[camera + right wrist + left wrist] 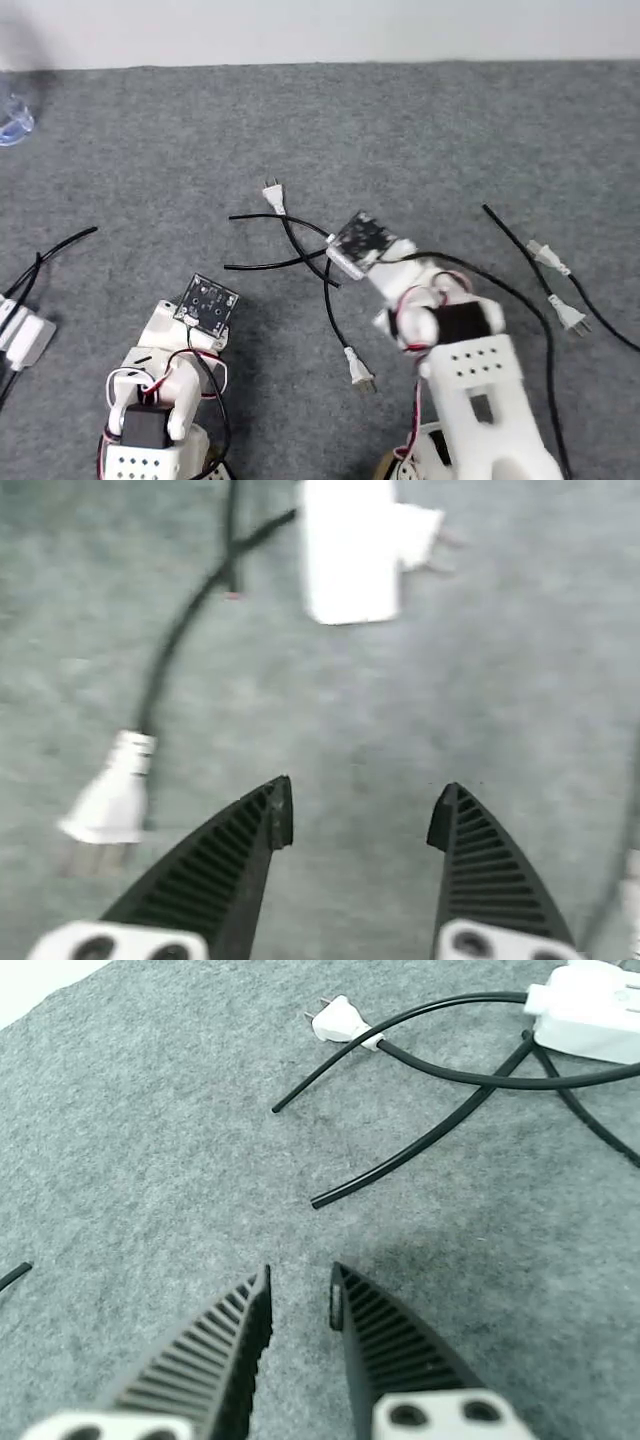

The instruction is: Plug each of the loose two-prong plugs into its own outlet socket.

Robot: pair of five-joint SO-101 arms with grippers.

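Grey felt table (pixel 450 130) | left tool (pixel 300 1282) narrowly parted, empty | right tool (pixel 367 795) partly open, white plug (pixel 105 805) nearby

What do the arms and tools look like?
The left arm and right arm are white plastic with black motors and looped red, white and black wires. The left tool and right tool each have two black ribbed pointed fingers on white mounts.

no text, label, number or sign can be read anywhere.
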